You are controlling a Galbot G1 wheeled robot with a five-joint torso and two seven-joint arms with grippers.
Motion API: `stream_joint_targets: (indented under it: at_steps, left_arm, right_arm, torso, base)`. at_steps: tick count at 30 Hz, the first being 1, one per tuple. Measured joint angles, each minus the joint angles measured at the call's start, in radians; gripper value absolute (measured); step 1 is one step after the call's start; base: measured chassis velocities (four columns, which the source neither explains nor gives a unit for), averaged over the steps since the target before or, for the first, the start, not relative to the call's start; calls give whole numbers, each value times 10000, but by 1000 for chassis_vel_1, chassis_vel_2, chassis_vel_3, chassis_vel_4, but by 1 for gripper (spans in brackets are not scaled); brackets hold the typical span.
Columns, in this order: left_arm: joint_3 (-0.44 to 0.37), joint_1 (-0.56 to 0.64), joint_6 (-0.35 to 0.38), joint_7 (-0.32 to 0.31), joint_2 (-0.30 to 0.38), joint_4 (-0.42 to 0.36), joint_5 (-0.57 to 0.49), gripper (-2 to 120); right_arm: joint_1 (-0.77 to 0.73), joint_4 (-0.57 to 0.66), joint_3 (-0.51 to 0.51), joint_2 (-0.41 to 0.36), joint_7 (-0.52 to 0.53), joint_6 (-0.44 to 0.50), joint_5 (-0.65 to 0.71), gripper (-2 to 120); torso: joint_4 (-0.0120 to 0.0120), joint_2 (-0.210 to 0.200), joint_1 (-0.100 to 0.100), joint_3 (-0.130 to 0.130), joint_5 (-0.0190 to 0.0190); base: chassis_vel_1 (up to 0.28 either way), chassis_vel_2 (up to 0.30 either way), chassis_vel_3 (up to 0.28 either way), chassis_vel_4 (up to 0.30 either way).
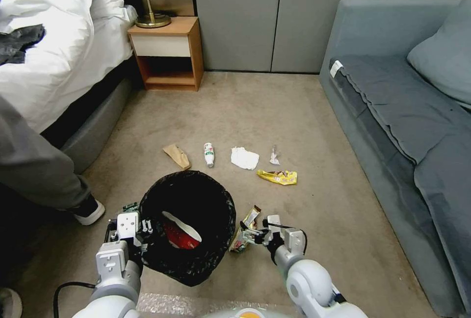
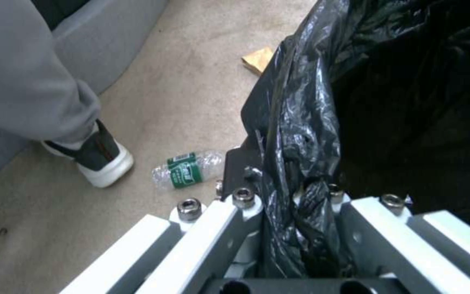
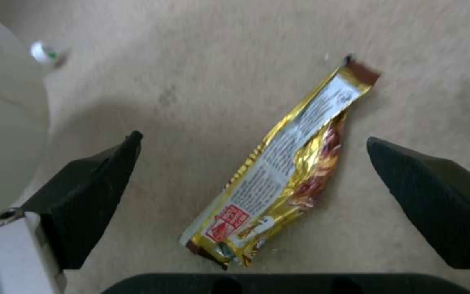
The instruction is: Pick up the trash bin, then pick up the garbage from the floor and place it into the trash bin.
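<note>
The right gripper (image 3: 254,179) is spread wide over a gold wrapper (image 3: 287,163), lower centre. The bin (image 1: 189,225) is clamped at its rim by the left gripper (image 1: 128,229); a red cup (image 1: 181,233) is inside. Five pieces remain at mid-frame.

Beige carpet floor (image 1: 235,107) ran between bed and sofa, and litter lay strewn across its middle: a brown cardboard scrap (image 1: 177,155), a small white bottle (image 1: 209,154), a white tissue (image 1: 244,158), a crumpled foil bit (image 1: 274,156), a yellow wrapper (image 1: 278,176). Nearer in lay a gold foil snack wrapper (image 3: 284,163), flat on the carpet. A clear green-labelled bottle (image 2: 187,173) rested on its side near a shoe.
</note>
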Motion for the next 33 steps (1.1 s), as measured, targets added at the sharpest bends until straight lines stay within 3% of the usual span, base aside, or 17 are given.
stream_joint_targets:
  at_steps: [14,23,25,33]
  left_arm:
    - [62,61,-23,6,-89,145,147,3]
    - [85,108,-77,9,-112,146,198,3]
    - [146,120,-111,10,-142,164,246,3]
    - [177,203,-170,16,-148,172,292,3]
  right_arm:
    - [1247,-2415,73,411,-773,520,-409,99]
    - [1857,-3737,193,677,-1277,1003,-684,73]
    - [2085,-4408,320,902,-1503,1283,-841,61]
    - [2673,-5816,675,1402,-1980,1637,-1147,36]
  torso:
    - [0,0,0,0,0]
    - [0,0,-1,0,-1]
    - [0,0,-1,0,0]
    - [-8,3,-2,-2,-11]
  base:
    - [0,0,0,0]
    - [0,0,0,0]
    - [0,0,0,0]
    - [0,0,0,0]
